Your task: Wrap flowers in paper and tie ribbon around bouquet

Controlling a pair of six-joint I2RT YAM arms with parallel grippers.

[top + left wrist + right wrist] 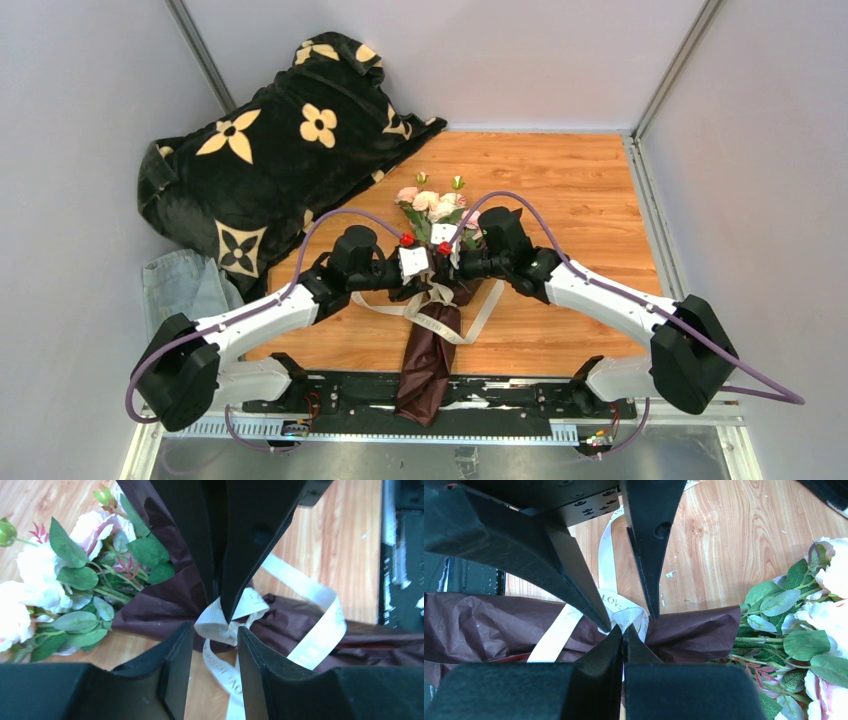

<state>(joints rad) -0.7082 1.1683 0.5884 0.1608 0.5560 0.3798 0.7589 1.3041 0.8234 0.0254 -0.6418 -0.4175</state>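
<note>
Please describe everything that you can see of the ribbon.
The ribbon is a long, flat, cream strip that looks like fabric, with printed letters on it. It is wound around the narrow middle of the maroon-wrapped bouquet and gathered there in a small loop. Its ends lie loose on the wooden table on both sides of the bouquet. The right gripper is shut on the loop. The left gripper is open, with one finger on each side of it.

Right hand [624,629] pinches the ribbon [616,605] loop over maroon paper [694,630].
</note>
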